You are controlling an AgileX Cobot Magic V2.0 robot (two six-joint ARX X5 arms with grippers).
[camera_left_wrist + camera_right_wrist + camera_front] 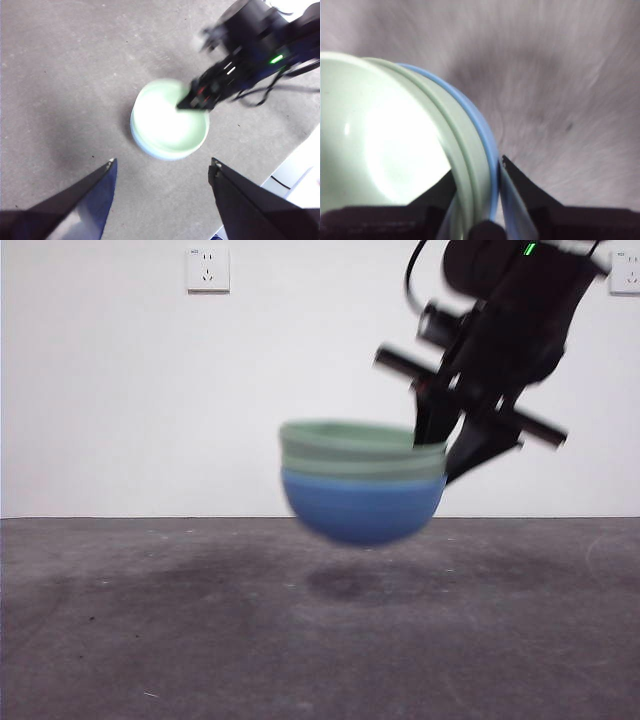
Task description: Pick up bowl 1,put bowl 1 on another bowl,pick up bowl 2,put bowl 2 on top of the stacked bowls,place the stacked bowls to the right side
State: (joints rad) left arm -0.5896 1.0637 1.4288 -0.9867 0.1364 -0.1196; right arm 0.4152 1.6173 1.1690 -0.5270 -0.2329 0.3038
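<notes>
On the white wall at the upper left of the front view sits a wall socket (208, 269); a second socket (626, 273) shows at the far right edge. Below them runs the tabletop (150, 620), a dark grey, matte, slightly mottled surface with faint scuffs.

Near the middle of the front view, the stacked bowls (362, 485) hang clear of the tabletop, with a soft round shadow (343, 583) beneath them. The stack is three round bowls nested one in another: two pale green bowls sit inside the blue bowl (362, 508), their ridged rims showing as bands above its smooth rounded wall. The innermost green bowl (385, 145) is glossy inside and holds nothing. The blue bowl's thin rim curves just outside the green rims in the right wrist view.

To the right of the stack, the right end effector (438, 452) comes down from the upper right, black and blurred. Its jaws pinch the right side of the stack's rims, one jaw inside the innermost bowl and the other outside the blue wall, closed on the stacked bowls.

The left end effector (162, 167) hangs high above the tabletop, apart from the bowls, its two black wedge-shaped jaws spread wide and holding nothing.
</notes>
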